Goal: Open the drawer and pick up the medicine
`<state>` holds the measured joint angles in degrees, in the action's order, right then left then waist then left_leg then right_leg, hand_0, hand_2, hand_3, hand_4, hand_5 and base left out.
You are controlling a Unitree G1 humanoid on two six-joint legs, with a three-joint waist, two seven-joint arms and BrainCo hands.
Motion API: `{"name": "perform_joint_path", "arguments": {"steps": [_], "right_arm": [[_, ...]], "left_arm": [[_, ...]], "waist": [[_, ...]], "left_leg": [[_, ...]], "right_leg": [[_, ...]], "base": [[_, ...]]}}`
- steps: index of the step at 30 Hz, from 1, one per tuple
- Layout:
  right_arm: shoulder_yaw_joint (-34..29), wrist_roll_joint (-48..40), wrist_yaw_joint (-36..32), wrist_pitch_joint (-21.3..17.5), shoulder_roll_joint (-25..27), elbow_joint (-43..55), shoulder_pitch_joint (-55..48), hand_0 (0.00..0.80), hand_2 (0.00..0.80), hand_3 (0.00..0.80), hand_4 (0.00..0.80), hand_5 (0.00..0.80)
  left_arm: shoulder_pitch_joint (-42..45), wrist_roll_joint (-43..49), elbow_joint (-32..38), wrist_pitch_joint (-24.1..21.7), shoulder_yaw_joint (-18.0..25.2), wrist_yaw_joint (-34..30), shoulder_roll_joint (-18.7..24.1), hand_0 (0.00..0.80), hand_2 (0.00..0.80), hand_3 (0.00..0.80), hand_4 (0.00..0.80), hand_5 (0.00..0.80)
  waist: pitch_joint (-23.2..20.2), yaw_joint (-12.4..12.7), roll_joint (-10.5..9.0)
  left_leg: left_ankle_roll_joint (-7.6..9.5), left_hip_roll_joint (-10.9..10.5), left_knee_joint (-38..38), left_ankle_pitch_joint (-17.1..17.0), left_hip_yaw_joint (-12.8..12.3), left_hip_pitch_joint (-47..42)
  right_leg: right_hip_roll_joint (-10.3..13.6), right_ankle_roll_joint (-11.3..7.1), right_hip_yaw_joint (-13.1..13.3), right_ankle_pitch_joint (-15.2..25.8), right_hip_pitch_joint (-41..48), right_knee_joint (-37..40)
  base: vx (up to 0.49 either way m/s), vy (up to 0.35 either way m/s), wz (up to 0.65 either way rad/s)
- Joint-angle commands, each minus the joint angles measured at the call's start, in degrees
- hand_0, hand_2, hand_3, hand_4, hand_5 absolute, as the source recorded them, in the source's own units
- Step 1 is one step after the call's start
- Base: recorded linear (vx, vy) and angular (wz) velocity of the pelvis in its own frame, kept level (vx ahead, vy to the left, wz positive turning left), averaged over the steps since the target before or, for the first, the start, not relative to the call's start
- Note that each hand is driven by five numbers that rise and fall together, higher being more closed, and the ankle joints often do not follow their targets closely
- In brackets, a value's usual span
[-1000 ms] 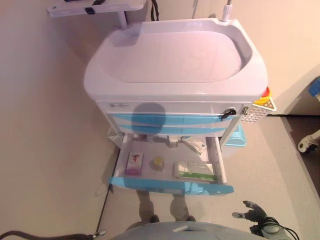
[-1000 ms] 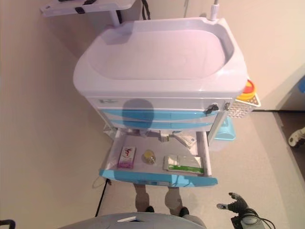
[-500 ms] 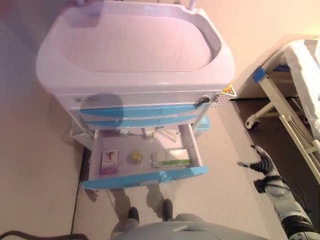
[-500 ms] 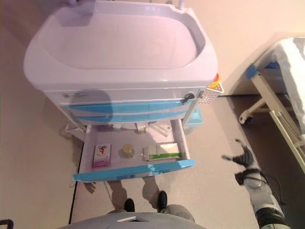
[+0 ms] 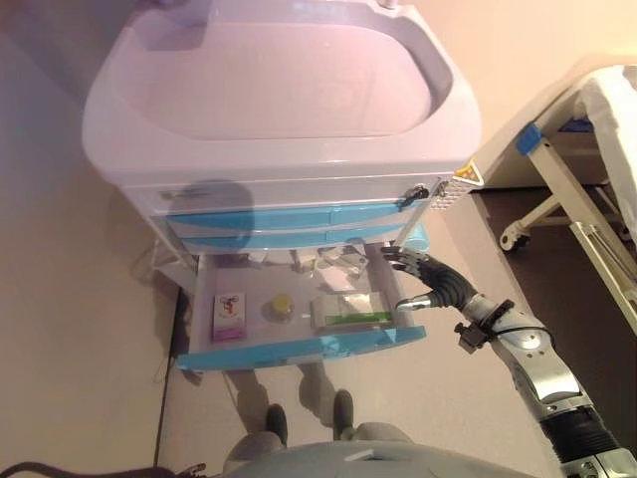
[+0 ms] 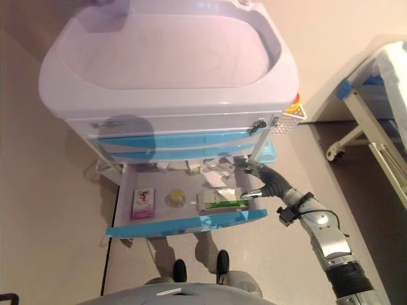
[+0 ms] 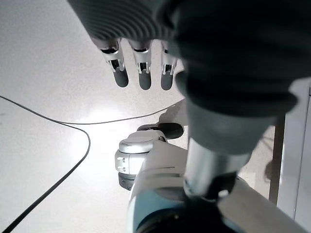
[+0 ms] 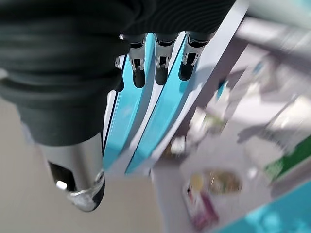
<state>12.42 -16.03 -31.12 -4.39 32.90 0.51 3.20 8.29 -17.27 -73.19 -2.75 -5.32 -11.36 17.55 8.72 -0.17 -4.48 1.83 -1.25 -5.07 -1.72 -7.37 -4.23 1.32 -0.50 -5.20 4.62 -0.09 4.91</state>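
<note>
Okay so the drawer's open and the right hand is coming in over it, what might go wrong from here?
The right hand hovers open at the drawer's right edge, so its fingers may catch the side wall or the closed blue drawers above. The green-and-white box lies close to the loose packets at the back, so a reach may knock those. The left hand hangs idle by the floor.

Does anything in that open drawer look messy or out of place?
Mostly tidy: in the open drawer a pink box, a yellow item and a green-striped pack lie in a row. Only the packets at the back lie jumbled.
</note>
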Motion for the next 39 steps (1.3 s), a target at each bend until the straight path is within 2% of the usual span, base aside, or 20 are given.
{"name": "perform_joint_path", "arguments": {"steps": [1, 9, 13, 19, 27, 34, 39], "right_arm": [[3.12, -5.38, -2.85, 0.98, 0.76, 6.78, 6.09, 0.0, 0.0, 0.0, 0.0, 0.0], [10.72, -5.19, -5.01, 4.74, -1.58, 9.09, 11.72, 0.0, 0.0, 0.0, 0.0, 0.0], [14.93, -3.87, -1.96, 4.61, -3.64, 5.79, 14.25, 0.0, 0.0, 0.0, 0.0, 0.0], [19.46, 2.27, 4.97, 0.61, -7.62, -6.2, 16.48, 0.0, 0.0, 0.0, 0.0, 0.0], [19.59, 12.09, 16.74, -3.78, -10.02, -19.22, 20.42, 0.0, 0.0, 0.0, 0.0, 0.0], [19.14, 26.76, 27.92, -10.58, -9.14, -21.58, 22.91, 0.0, 0.0, 0.0, 0.0, 0.0], [19.77, 29.68, 28.77, -10.26, -7.96, -20.6, 24.65, 0.0, 0.0, 0.0, 0.0, 0.0]], "left_arm": [[-2.76, -3.5, -1.01, -2.22, -1.14, -0.61, -1.32, 0.0, 0.0, 0.0, 0.0, 0.0], [-2.21, -4.08, -1.53, -2.13, -2.16, 0.19, -1.68, 0.0, 0.0, 0.0, 0.0, 0.0], [-2.35, -4.31, -1.4, -2.23, -1.78, 0.12, -1.83, 0.0, 0.0, 0.0, 0.0, 0.0], [-2.3, -4.06, -1.12, -2.15, -1.59, 0.43, -2.24, 0.0, 0.0, 0.0, 0.0, 0.0], [-2.49, -2.35, -0.7, -1.01, -1.43, 0.57, -2.45, 0.0, 0.0, 0.0, 0.0, 0.0], [-1.81, -1.24, -0.46, -1.19, -1.16, -0.04, -3.1, 0.0, 0.0, 0.0, 0.0, 0.0], [-1.93, -0.76, -0.46, -1.35, -1.12, -0.49, -3.22, 0.0, 0.0, 0.0, 0.0, 0.0]], "waist": [[-0.83, 2.25, 0.41], [-0.39, 4.78, 0.46], [-0.16, 6.53, 0.36], [0.17, 9.07, 0.62], [0.52, 11.27, 1.17], [0.38, 11.94, 1.66], [0.55, 11.95, 1.71]], "left_leg": [[1.2, -1.85, 0.78, 2.37, 3.57, 2.27], [1.15, -2.13, 0.81, 2.02, 6.51, 2.44], [1.03, -2.46, 0.94, 1.78, 8.37, 2.8], [0.8, -2.7, 0.95, 1.41, 10.34, 3.44], [0.2, -2.96, 0.47, 0.68, 12.81, 4.32], [-0.18, -2.88, 0.43, 0.58, 13.61, 4.58], [-0.31, -2.81, 0.56, 0.68, 13.72, 4.67]], "right_leg": [[1.25, -3.26, -0.83, -3.77, -0.86, -6.89], [1.41, -2.87, -1.95, -4.84, -0.38, -7.84], [1.6, -2.67, -2.94, -5.17, -0.05, -7.9], [2.14, -2.24, -5.4, -5.65, 0.52, -7.63], [2.75, -2.06, -8.34, -5.78, 0.96, -7.02], [3.03, -2.21, -9.49, -5.83, 1.41, -6.56], [3.01, -2.16, -9.49, -5.95, 1.37, -6.57]], "base": [[0.015, 0.0, 0.12], [0.019, -0.008, 0.16], [0.022, -0.024, 0.22], [0.018, -0.009, 0.3], [0.007, -0.001, 0.27], [0.022, 0.008, 0.08], [0.0, 0.0, 0.0]]}}
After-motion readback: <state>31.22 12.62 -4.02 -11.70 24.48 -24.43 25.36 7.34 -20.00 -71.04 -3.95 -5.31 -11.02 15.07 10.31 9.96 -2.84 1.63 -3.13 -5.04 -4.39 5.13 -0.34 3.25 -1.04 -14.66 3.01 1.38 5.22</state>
